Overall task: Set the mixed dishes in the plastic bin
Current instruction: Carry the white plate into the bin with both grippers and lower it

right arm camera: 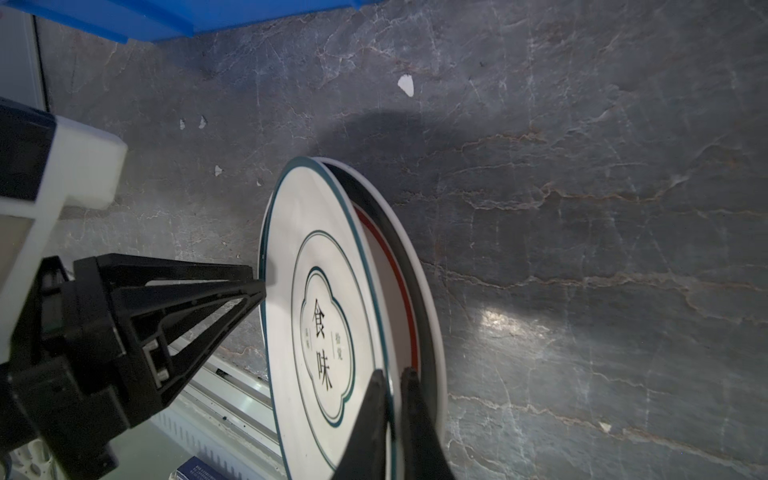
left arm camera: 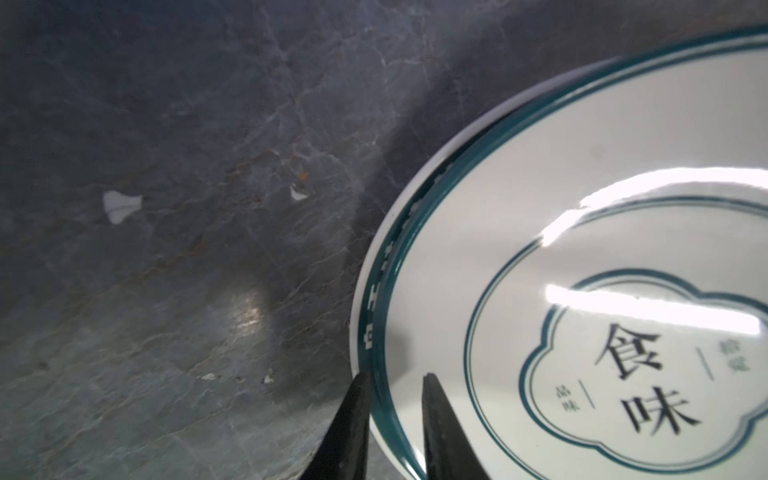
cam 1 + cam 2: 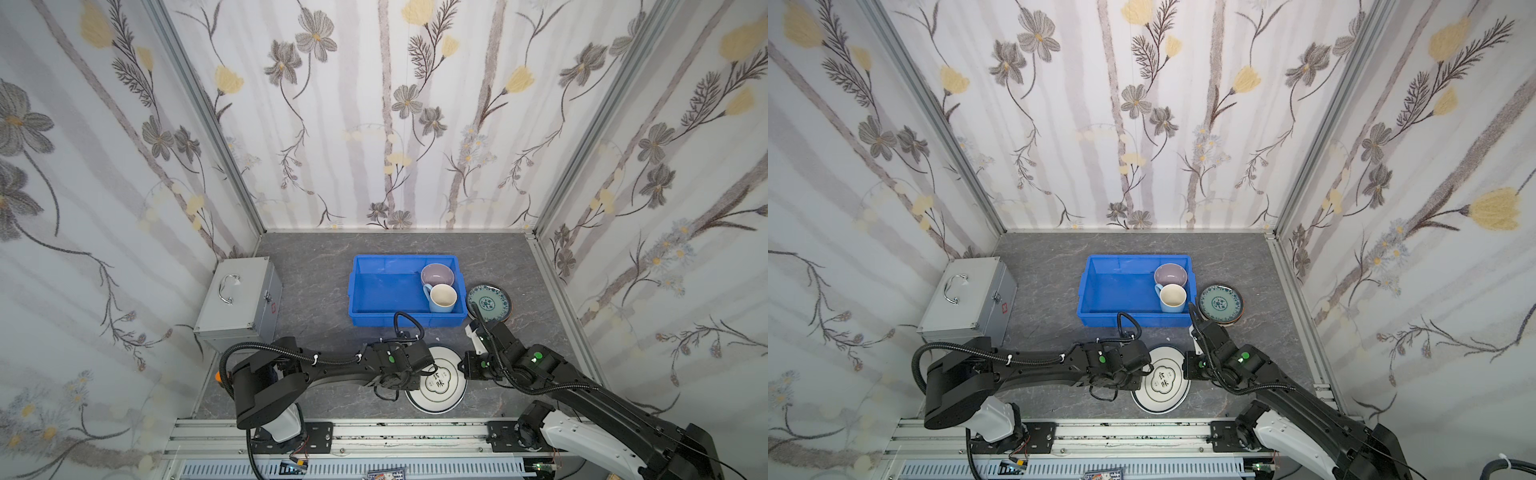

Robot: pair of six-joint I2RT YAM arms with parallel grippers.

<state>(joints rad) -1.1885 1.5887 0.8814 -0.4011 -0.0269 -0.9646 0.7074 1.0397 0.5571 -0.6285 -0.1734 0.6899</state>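
A white plate (image 3: 436,384) with a teal rim and black characters lies at the front middle of the table, on top of a black-rimmed plate (image 1: 409,270). My left gripper (image 2: 395,376) is open, its jaws straddling the white plate's left rim with a gap. On the opposite rim, my right gripper (image 1: 392,372) is shut on the white plate (image 1: 299,216). The blue plastic bin (image 3: 386,291) stands behind, holding a lilac bowl (image 3: 437,274) and a pale blue mug (image 3: 442,298) at its right end. A teal-patterned plate (image 3: 488,302) sits on a stack right of the bin.
A grey metal case (image 3: 239,297) with a handle stands at the left wall. Flowered walls enclose the table on three sides. An aluminium rail (image 3: 374,432) runs along the front edge, carrying both arm bases.
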